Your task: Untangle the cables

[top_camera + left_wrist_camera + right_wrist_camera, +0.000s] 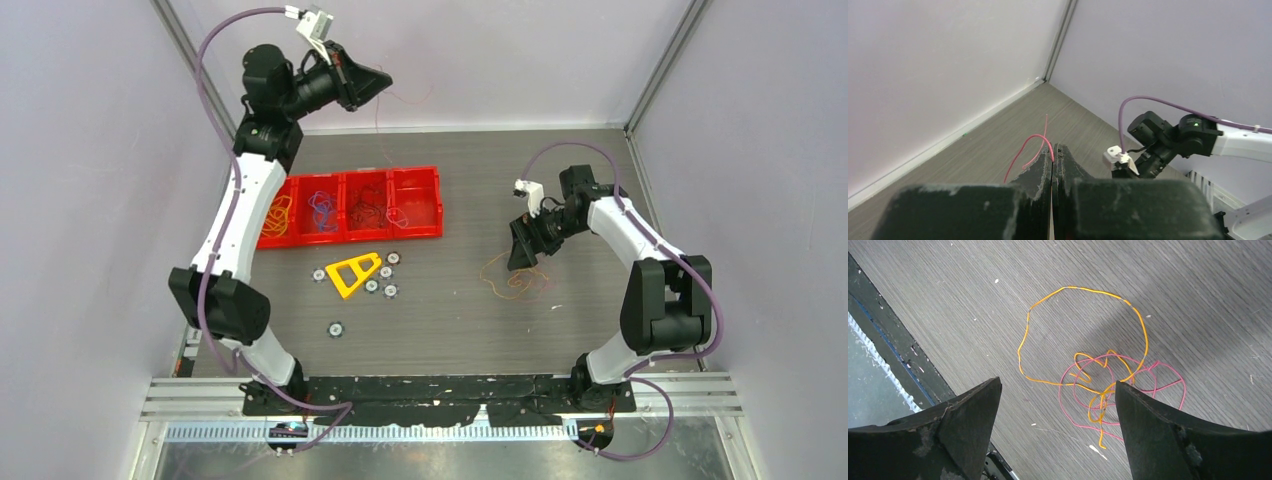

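Observation:
A small tangle of orange-yellow and red cables lies on the table; it also shows in the top view. My right gripper hovers open above it, empty, and shows in the top view. My left gripper is raised high at the back left, shut on a thin red cable that loops out from its fingertips. In the top view the left gripper holds this cable, which hangs down toward the tray.
A red tray with four compartments holds sorted orange, blue, dark red and pink cable bunches. A yellow triangular frame and several small round gear-like parts lie in front of it. Walls enclose the table at back and sides.

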Robot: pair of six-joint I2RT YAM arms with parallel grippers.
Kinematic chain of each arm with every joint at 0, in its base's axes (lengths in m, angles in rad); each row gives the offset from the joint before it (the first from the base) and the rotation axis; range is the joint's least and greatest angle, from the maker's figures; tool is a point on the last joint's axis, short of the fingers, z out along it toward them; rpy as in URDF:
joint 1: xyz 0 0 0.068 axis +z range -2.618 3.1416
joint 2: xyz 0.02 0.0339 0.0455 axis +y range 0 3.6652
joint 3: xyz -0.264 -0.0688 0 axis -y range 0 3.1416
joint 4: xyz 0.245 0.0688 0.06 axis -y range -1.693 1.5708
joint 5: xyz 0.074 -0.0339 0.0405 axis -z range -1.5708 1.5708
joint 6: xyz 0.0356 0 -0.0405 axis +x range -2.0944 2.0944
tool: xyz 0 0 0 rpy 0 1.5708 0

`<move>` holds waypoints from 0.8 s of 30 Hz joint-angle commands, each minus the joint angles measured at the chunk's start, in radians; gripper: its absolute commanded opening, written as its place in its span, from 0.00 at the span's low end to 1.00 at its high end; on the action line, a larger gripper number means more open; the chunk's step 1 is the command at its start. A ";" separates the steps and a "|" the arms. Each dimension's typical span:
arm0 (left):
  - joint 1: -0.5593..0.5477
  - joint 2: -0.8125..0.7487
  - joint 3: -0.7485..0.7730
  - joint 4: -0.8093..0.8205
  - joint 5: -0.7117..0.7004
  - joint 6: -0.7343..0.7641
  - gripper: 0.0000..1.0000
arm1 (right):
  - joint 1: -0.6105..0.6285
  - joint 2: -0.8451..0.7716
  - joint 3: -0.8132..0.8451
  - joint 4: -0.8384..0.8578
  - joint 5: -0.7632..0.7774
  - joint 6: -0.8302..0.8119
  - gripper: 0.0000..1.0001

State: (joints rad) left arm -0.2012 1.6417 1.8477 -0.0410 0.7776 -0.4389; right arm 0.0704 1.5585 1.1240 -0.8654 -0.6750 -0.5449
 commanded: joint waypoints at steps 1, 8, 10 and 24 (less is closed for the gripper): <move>-0.009 0.042 0.031 0.035 -0.027 0.057 0.00 | 0.001 0.020 0.029 -0.009 -0.026 -0.011 0.90; -0.014 0.104 0.037 0.029 -0.040 0.072 0.00 | 0.001 0.042 0.038 -0.009 -0.028 -0.010 0.90; -0.022 0.103 -0.014 0.019 -0.025 0.076 0.00 | 0.001 0.046 0.040 -0.009 -0.027 -0.010 0.90; -0.070 0.161 -0.330 -0.151 -0.265 0.207 0.00 | 0.001 0.062 0.027 -0.008 -0.023 -0.022 0.90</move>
State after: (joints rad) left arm -0.2466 1.7939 1.5002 -0.1150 0.6552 -0.3084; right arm 0.0704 1.6127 1.1240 -0.8688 -0.6800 -0.5480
